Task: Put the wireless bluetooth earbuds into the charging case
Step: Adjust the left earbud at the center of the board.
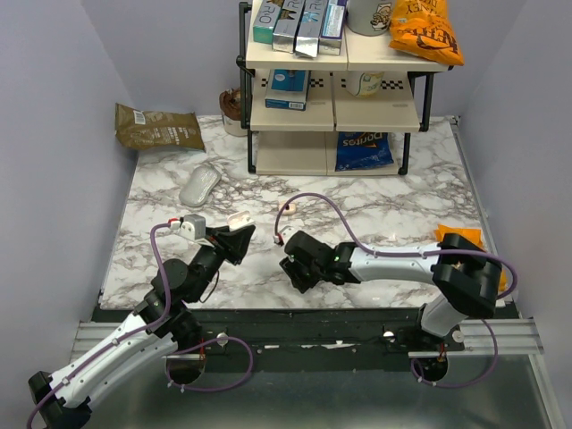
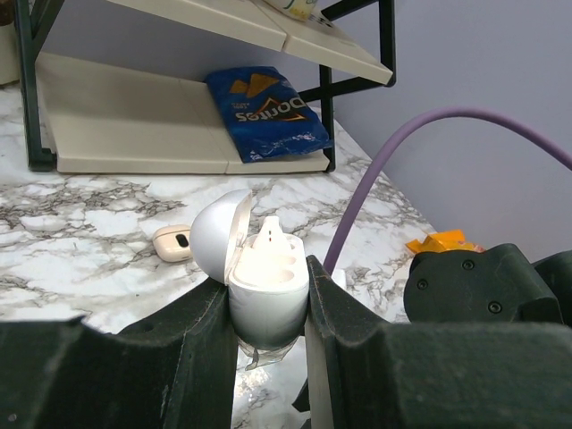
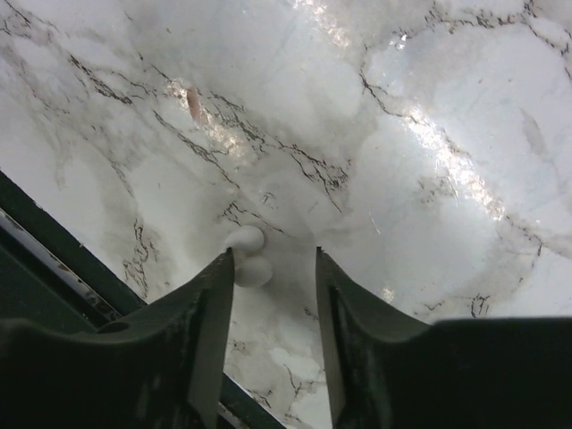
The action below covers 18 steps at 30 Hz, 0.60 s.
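We judge the task partly set up, not finished. The left gripper [image 2: 265, 279] is clamped on the lower body of the case [image 2: 266, 313] and holds it upright off the table [image 2: 80, 268]. The lid [image 2: 214, 237] is swung open toward 9 o'clock in the left wrist view, so the wells are exposed and ready.

A white nub [image 2: 271, 234] stands up at the back of the case. It may be a bud already seated or part of the case; we cannot tell which.

One small beige case [image 2: 172, 242] with a dark oval mark lies on the table, apart from the open case, at about 10 o'clock from it in the left wrist view. In the top view it sits at about 12 o'clock from the right gripper [image 3: 273, 259], near but not under it.

The right gripper has its jaws apart and holds nothing, with its fingers low over the marble. A small white piece [image 3: 248, 256], made of two rounded lobes, lies just beside its 9 o'clock finger, partly in the gap. We cannot say whether it touches the finger or what it is.

What is left, as we judge it: an earbud must be picked up, carried to the open case at roughly 9 o'clock from the right gripper, and seated in a well.
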Each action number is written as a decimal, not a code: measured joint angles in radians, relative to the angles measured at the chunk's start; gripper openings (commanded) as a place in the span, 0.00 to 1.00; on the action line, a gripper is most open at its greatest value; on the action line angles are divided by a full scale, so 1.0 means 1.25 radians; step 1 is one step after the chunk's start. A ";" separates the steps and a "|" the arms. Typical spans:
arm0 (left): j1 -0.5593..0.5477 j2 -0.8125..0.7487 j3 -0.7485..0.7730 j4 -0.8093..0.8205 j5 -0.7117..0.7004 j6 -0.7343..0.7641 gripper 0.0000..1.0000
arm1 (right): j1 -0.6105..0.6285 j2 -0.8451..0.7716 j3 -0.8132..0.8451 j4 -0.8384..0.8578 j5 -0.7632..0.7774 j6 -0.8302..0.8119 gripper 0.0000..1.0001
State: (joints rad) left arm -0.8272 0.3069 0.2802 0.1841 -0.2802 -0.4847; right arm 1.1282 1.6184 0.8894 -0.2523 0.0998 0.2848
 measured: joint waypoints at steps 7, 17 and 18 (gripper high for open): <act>0.000 0.001 0.000 0.000 0.000 0.000 0.00 | -0.002 -0.070 -0.023 0.004 0.002 -0.005 0.57; 0.000 0.000 0.000 0.000 0.000 0.000 0.00 | 0.004 -0.079 -0.018 0.021 -0.089 -0.013 0.57; 0.000 0.000 0.000 0.000 0.000 0.000 0.00 | 0.005 -0.073 -0.016 0.021 -0.099 -0.013 0.57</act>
State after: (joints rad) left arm -0.8272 0.3065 0.2802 0.1837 -0.2802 -0.4843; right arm 1.1343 1.5276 0.8688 -0.2256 -0.0235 0.2680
